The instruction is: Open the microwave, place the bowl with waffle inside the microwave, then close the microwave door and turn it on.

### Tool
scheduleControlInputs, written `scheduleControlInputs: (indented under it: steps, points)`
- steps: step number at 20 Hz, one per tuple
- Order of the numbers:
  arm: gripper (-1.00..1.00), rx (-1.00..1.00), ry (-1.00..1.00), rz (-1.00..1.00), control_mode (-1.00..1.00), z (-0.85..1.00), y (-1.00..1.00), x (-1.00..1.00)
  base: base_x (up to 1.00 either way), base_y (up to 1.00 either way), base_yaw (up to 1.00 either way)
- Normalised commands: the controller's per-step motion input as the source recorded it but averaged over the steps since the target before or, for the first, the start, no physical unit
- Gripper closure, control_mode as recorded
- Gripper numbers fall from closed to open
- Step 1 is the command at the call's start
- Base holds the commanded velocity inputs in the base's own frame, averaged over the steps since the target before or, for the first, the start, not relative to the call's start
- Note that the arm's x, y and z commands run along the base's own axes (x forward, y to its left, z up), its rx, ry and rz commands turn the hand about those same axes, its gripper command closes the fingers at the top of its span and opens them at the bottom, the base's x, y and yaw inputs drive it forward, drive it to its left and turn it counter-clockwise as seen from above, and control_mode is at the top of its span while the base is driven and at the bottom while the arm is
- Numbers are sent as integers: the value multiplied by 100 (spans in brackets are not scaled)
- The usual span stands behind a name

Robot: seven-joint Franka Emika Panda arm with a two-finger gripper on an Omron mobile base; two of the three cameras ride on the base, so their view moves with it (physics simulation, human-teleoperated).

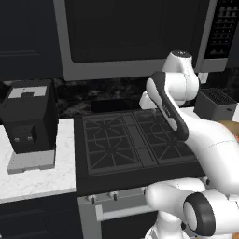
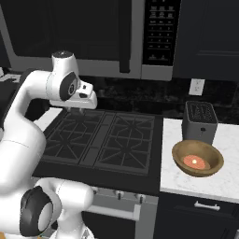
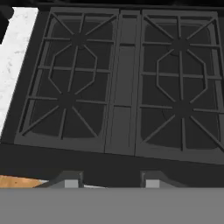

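My gripper [image 3: 109, 183] hangs with fingers spread, empty, over the black stove [image 2: 100, 140] — the bowl [image 2: 198, 158] with its waffle [image 2: 195, 161] sits on white marble counter [image 2: 205, 182] right of the stove, microwave [image 2: 93, 32] shut above it.

We list one arm [image 1: 205, 140] — smooth glossy white shells, rounded and tubular, thick at the lower links. Joints carry dark grey to black rings and round end caps; a long black band runs down one forearm link. We see a dark oval inset at the wrist housing — no cables or screws visible.
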Motion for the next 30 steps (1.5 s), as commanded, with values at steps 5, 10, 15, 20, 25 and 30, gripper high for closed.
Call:
scheduleControlInputs:
  steps: [5, 10, 15, 20, 25, 30]
  points:
    - [-100, 0, -15, 0, -100, 1, 0, -31, 0, 0, 0]
    - [-100, -4, -96, 1, -100, 21, -28, -58, 0, 0, 0]
    - [-100, -2, -89, 0, -100, 38, -64, 26, 0, 0, 0]
    - [-100, 17, -29, 0, -100, 99, -94, 89, 0, 0, 0]
    - [-100, 34, 15, -3, -100, 50, -70, 66, 0, 0, 0]
    - [-100, 4, 3, -2, -100, 4, -5, 48, 0, 0, 0]
